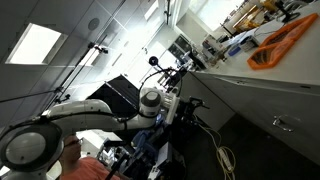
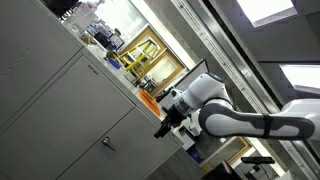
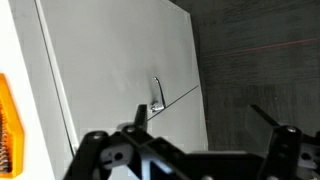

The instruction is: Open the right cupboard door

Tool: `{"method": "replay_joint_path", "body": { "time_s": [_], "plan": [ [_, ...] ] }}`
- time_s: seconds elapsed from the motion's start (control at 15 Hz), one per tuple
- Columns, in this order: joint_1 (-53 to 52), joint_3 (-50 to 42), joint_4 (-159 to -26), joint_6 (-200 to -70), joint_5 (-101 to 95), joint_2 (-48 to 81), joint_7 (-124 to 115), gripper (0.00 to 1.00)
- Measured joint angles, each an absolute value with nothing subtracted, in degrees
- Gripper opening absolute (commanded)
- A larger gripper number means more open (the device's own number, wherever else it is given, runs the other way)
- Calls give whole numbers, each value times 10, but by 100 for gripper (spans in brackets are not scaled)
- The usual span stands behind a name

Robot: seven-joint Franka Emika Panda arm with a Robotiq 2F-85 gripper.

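Note:
The right cupboard door is a pale grey-white flat panel that fills the left and middle of the wrist view. Its small silver bar handle sits near the door's lower edge in that view. My gripper is open and empty. Its left fingertip is just below the handle and its right fingertip is over the dark surface beside the door. It does not touch the handle. In an exterior view my gripper hangs in front of the cabinet, a short way from a door handle. It also shows in an exterior view.
A dark grey surface lies to the right of the door. An orange object lies on the countertop above the cabinets, and its edge shows in the wrist view. A second cabinet handle sits further along. Cables and equipment crowd the arm's base.

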State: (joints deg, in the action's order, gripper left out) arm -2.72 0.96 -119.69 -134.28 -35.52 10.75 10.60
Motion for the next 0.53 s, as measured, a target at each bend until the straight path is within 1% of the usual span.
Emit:
{"method": "replay_joint_path", "body": {
  "time_s": [0.27,0.53],
  "plan": [
    [-15,-7,-1142,-1408,-372,198,129,100],
    [10,-8,-1099,-1480,-349,269,199,100]
  ]
}}
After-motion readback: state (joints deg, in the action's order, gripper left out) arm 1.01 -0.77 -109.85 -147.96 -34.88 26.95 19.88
